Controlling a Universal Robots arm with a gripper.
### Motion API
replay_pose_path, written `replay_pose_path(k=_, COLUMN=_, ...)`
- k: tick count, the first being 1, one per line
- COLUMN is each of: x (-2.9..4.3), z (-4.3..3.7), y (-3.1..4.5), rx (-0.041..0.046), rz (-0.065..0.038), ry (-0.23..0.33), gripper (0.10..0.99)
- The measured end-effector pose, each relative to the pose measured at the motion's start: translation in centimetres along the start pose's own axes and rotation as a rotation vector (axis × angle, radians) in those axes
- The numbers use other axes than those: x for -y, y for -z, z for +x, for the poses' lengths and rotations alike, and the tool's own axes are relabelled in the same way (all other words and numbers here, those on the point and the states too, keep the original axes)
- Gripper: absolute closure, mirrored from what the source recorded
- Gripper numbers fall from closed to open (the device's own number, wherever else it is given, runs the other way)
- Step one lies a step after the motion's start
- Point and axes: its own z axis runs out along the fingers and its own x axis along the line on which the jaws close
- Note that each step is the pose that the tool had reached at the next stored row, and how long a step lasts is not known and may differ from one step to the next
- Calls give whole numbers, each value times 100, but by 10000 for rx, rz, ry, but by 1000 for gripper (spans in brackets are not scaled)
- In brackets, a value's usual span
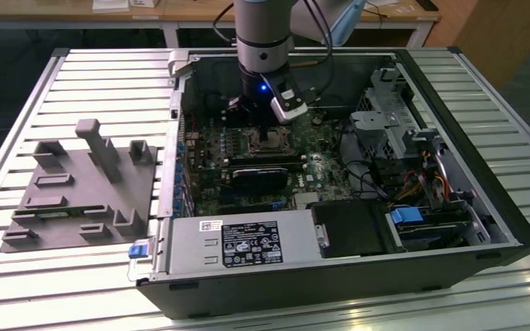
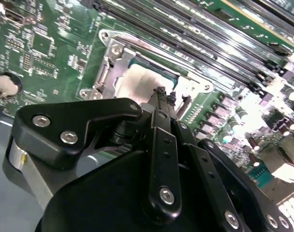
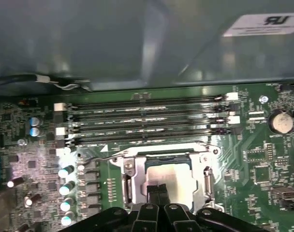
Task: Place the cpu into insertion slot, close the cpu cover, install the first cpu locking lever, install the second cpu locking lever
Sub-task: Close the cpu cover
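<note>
Cpu (image 3: pixel 175 175), flat silver square, framed by cpu cover (image 3: pixel 129 186).

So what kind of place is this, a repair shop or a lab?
Probably a robotics lab or test bench: a robot arm reaches into an open computer case on a slatted metal table, wooden desks behind.

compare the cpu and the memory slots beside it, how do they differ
The cpu is a square; the memory slots are long narrow strips. The cpu has a pale silver top; the memory slots are black. The cpu sits framed by the silver cpu cover; the memory slots lie bare, four in a parallel row. Both sit on the green motherboard.
</note>
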Motion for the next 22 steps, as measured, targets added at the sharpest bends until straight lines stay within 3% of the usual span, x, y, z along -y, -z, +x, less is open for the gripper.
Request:
replay_pose_path(k=5, x=-8, z=-93, y=-6, rx=-4, rz=0, ry=0, gripper=984)
replay_pose_path(k=9, x=-10, z=-102, y=18, rx=-6, rz=2, ry=-1, gripper=984)
replay_pose_path(k=22, x=-26, z=-118, y=301, rx=-2, rz=0, ry=0, gripper=984)
